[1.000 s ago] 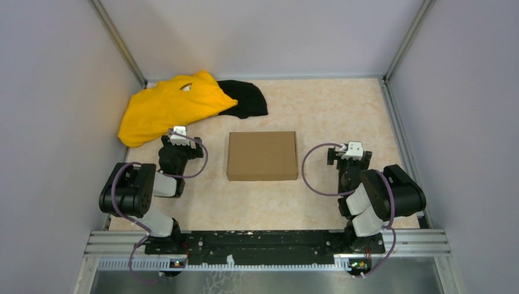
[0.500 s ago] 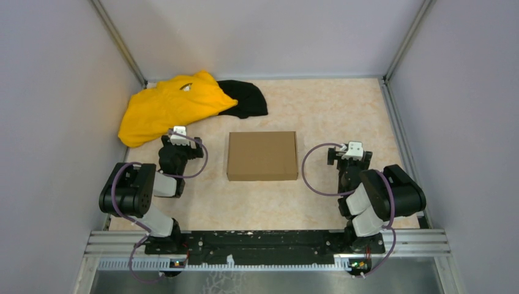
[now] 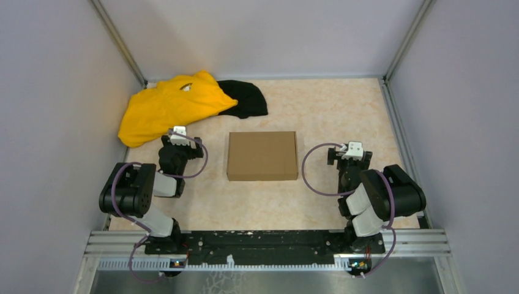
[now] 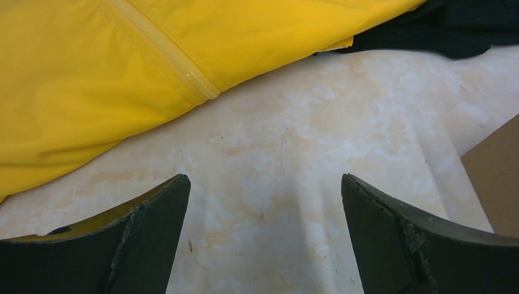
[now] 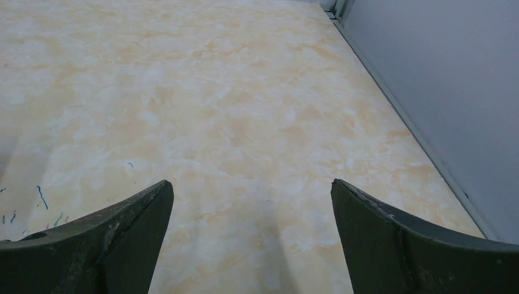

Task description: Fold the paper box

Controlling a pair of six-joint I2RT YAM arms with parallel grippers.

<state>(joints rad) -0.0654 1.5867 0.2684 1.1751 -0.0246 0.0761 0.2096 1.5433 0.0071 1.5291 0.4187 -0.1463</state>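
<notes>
A closed, shallow brown box [image 3: 262, 155] lies flat at the middle of the marbled tabletop [image 3: 330, 110], between the two arms and touched by neither. The left arm [image 3: 131, 190] sits folded near its base, elbow raised and wrist dropped low, its forearm reaching inward. The left tool [image 4: 263, 184] hangs just above the tabletop with its fingers wide apart and nothing between them; a yellow cloth [image 4: 110, 67] lies just ahead of it, and a corner of the box shows at the right edge of its wrist view. A black cloth [image 3: 248, 98] lies tucked partly under the yellow one at the far edge. The right arm [image 3: 385, 196] mirrors that crouch, well to the right of the box. The right tool [image 5: 251, 187] is likewise spread wide and empty over bare tabletop, with the grey side wall [image 5: 440, 79] to its right.
</notes>
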